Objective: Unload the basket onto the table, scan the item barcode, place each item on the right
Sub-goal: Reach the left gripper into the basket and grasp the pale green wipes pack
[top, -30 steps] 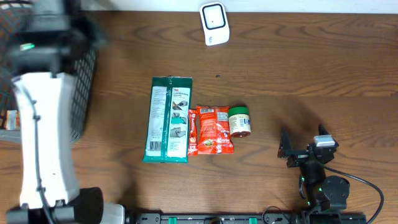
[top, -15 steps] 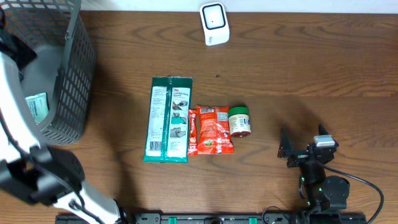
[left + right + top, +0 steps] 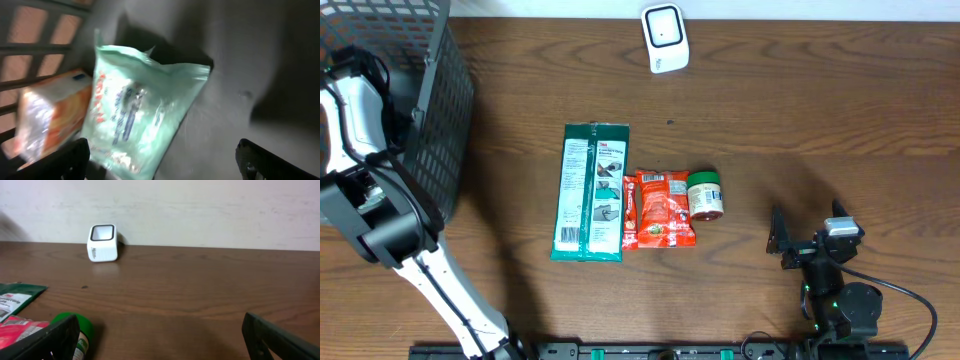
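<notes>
My left gripper (image 3: 162, 165) is open inside the grey mesh basket (image 3: 435, 110); its dark fingertips (image 3: 65, 159) stand wide apart with nothing between them. Just ahead of it a pale green pouch (image 3: 140, 110) lies on the basket floor beside an orange pack (image 3: 50, 115). The white barcode scanner (image 3: 665, 38) stands at the table's far edge. A green package (image 3: 591, 192), a red packet (image 3: 660, 208) and a green-lidded jar (image 3: 705, 195) lie in a row mid-table. My right gripper (image 3: 807, 227) rests open to the right of the jar (image 3: 80, 330), holding nothing.
The basket's mesh wall (image 3: 40, 45) rises to the left of the pouch. My left arm (image 3: 360, 130) reaches over the basket's near side. From the right wrist, the scanner (image 3: 103, 242) stands far ahead on the left, against a pale wall.
My left arm has swung about over the basket and now reaches in from its near side, covering the pale green pouch that showed there. The right arm and the table items have not moved.
</notes>
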Action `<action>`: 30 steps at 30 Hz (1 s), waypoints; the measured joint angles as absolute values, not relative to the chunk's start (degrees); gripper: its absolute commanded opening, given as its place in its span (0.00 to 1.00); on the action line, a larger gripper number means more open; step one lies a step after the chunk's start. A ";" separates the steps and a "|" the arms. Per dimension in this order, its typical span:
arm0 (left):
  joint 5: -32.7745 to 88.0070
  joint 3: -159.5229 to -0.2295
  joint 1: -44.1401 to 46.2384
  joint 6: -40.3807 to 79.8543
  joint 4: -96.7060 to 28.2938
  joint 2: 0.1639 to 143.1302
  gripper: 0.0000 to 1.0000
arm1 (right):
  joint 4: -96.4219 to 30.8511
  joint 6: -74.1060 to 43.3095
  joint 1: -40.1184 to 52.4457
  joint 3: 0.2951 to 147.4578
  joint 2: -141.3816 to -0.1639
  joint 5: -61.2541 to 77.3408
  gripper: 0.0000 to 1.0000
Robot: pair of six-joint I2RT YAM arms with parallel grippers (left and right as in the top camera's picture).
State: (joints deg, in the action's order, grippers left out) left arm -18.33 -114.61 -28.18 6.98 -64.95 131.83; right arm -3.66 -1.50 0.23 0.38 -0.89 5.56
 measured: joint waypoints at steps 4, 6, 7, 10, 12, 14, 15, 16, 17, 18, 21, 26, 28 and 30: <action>-18.31 -114.61 -29.58 6.96 -64.45 134.28 0.93 | -3.66 -1.52 0.23 0.38 -0.89 5.56 0.99; -18.28 -114.61 -30.22 6.98 -63.92 134.21 0.93 | -3.66 -1.50 0.23 0.38 -0.89 5.56 0.99; -18.09 -114.61 -30.52 6.98 -63.79 134.26 0.93 | -3.66 -1.52 0.23 0.38 -0.89 5.56 0.99; -16.34 -114.61 -31.48 7.01 -63.57 134.26 0.86 | -3.66 -1.50 0.23 0.38 -0.89 5.56 0.99; -14.52 -114.61 -32.01 6.68 -63.46 134.28 0.79 | -3.66 -1.52 0.23 0.38 -0.89 5.56 0.99; -13.26 -114.58 -32.36 6.46 -63.46 134.30 0.73 | -3.66 -1.50 0.23 0.38 -0.89 5.56 0.99; -12.69 -114.41 -32.49 6.44 -63.35 134.32 0.69 | -3.64 -1.50 0.23 0.38 -0.89 5.56 0.99; -12.29 -114.19 -32.58 6.37 -63.11 134.32 0.64 | -3.66 -1.50 0.23 0.38 -0.89 5.56 0.99; -11.90 -113.91 -32.58 6.37 -62.89 134.32 0.63 | -3.66 -1.50 0.23 0.38 -0.89 5.56 0.99; -11.92 -113.62 -32.58 6.31 -62.50 134.23 0.63 | -3.66 -1.50 0.23 0.38 -0.89 5.56 0.99; -11.44 -111.83 -32.56 6.13 -60.69 133.43 0.58 | -3.66 -1.50 0.23 0.38 -0.89 5.56 0.99; -8.19 -110.91 -33.32 6.09 -59.68 132.73 0.57 | -3.66 -1.50 0.23 0.38 -0.89 5.56 0.99; -6.74 -110.91 -33.65 6.11 -59.64 132.49 0.57 | -3.66 -1.50 0.23 0.38 -0.89 5.56 0.99; -3.99 -110.91 -33.82 6.11 -59.46 132.07 0.57 | -3.66 -1.50 0.23 0.38 -0.89 5.56 0.99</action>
State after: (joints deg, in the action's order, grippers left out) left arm -3.99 -110.91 -33.82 6.11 -59.46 132.07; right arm -3.66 -1.50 0.23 0.38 -0.89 5.56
